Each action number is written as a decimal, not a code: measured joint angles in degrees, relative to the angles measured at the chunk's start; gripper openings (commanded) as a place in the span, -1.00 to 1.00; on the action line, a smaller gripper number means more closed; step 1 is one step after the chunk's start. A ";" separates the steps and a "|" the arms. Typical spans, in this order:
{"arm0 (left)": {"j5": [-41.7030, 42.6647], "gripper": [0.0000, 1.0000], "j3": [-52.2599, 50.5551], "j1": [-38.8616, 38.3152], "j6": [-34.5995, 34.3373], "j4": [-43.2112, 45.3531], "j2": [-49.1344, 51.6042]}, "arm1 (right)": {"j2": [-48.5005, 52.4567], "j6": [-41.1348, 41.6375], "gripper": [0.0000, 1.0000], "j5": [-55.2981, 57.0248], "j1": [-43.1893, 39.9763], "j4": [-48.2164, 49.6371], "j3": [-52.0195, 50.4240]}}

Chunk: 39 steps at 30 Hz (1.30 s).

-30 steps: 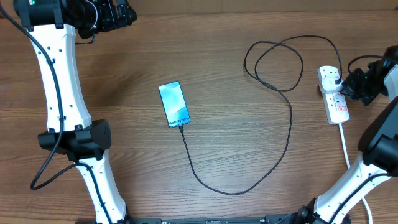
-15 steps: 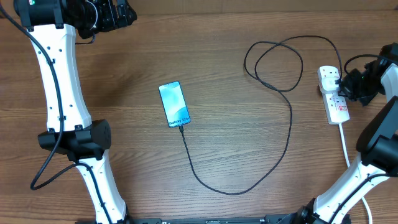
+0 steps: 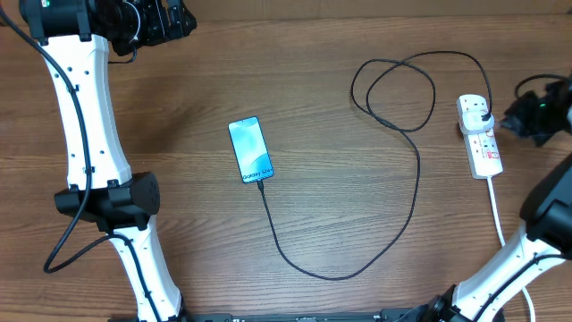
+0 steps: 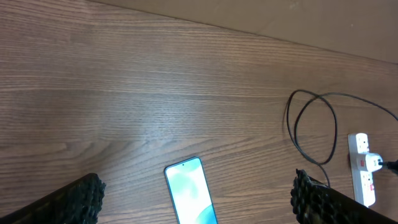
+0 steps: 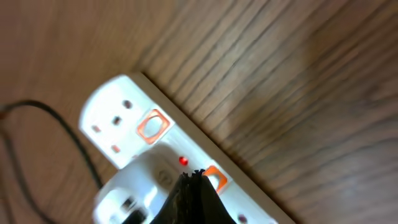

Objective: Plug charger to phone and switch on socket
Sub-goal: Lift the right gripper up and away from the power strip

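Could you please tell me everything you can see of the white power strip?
The socket is a white, plastic-looking elongated strip lying flat on the wooden table near its right edge. It has orange-red switches, and a small red light glows in the right wrist view. A plug sits in its middle outlet, and the charger, a thin black cable, leads off from it. A thick white cord leaves its near end. The right gripper hangs beside it, apparently not touching.

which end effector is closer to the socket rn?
Right. The right end effector hovers beside the plugged outlet of the socket. The left end effector is across the table, in the far top-left corner of the overhead view.
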 measured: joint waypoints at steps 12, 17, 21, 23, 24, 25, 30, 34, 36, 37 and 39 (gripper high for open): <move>0.00 0.99 0.00 0.00 0.00 0.00 0.00 | -22.10 -4.79 -0.92 -4.55 1.05 -3.91 1.22; 0.00 1.00 0.00 0.00 0.02 0.00 0.00 | -28.72 -7.80 -0.92 -6.25 6.34 -6.45 1.36; 0.00 1.00 0.00 0.00 0.00 0.00 0.00 | -32.02 -10.58 -0.89 -6.54 11.41 -9.40 1.36; 0.00 1.00 0.00 0.00 0.00 0.00 0.00 | -33.44 -11.63 -0.84 -6.56 13.94 -11.02 1.36; -0.02 0.99 0.00 0.00 0.02 0.00 0.00 | -34.16 -11.96 -0.83 -6.43 15.34 -11.93 1.36; 0.00 0.99 0.00 0.00 0.00 0.00 0.00 | -34.93 -12.33 -0.81 -6.14 16.65 -13.05 1.36; 0.00 1.00 0.00 0.00 0.00 0.00 0.00 | -38.93 -13.25 -0.47 -2.62 22.73 -18.71 1.38; 0.00 1.00 0.00 0.00 0.02 0.00 0.00 | -42.21 -13.53 0.68 -0.24 25.92 -21.51 1.38; 0.00 0.99 0.00 0.00 0.02 -0.02 0.00 | -43.67 -13.60 1.00 0.33 26.53 -23.15 1.40; 0.00 1.00 0.00 0.00 0.02 0.00 0.00 | -44.33 -13.57 1.00 0.46 26.58 -24.20 1.40; 0.00 1.00 0.00 0.00 0.00 -0.02 0.00 | -45.24 -13.42 1.00 0.42 26.58 -26.10 1.40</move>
